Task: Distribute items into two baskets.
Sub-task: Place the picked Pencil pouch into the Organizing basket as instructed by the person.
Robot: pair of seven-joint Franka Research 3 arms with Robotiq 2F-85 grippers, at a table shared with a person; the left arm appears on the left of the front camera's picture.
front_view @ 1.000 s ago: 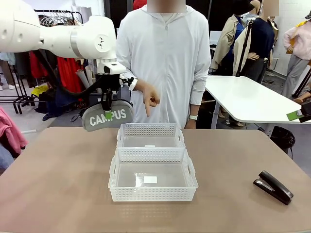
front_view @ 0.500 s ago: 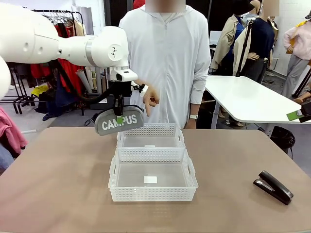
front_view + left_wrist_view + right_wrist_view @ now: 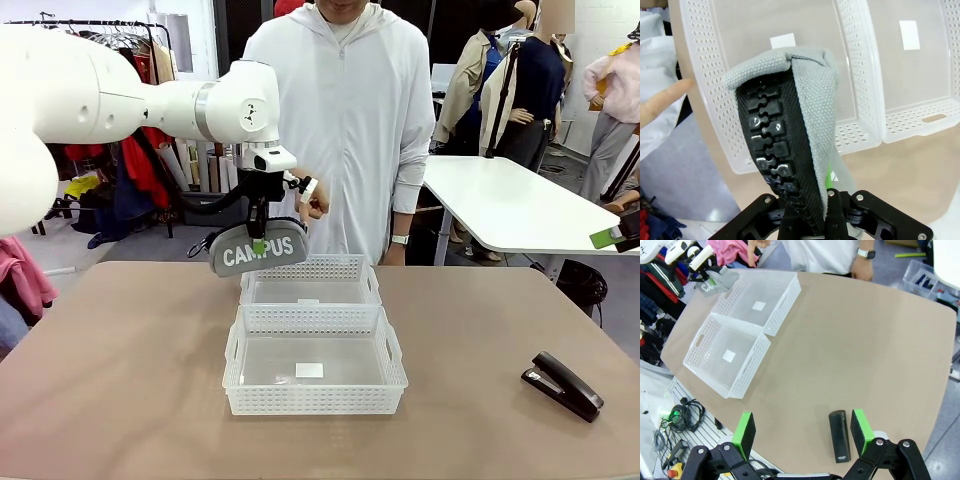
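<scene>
Left end effector [image 3: 258, 244]: is clamping shut on the zip edge of the grey pouch [image 3: 232, 257], carrying it in the air.
Pouch position: is hanging below the fingers with its "CAMPUS" lettering facing the robot's side, above the far-left corner of the far basket [image 3: 310, 262] and apparently not touching the rim.
Reason for the grip: pinching the middle of the top edge is letting the soft body hang level and narrow, which should help it drop between the lattice walls.
Person's hand [image 3: 313, 200]: is pointing downward just behind the pouch, probably marking the far basket as its place.
Baskets: are sitting at mid-table [image 3: 120, 380], the far one touching the near basket [image 3: 315, 398]; each is holding nothing but a white label on its floor.
Stapler [image 3: 563, 385]: is lying on the table at the robot's right, well apart from both baskets.
Right end effector [image 3: 802, 431]: is hovering with jaws spread wide, gripping nothing, with the stapler well below it and to its left, likely waiting for its turn.
Step in hand: judging by the pose, the pouch is nearing release; it needs shifting inward over the basket floor first.
</scene>
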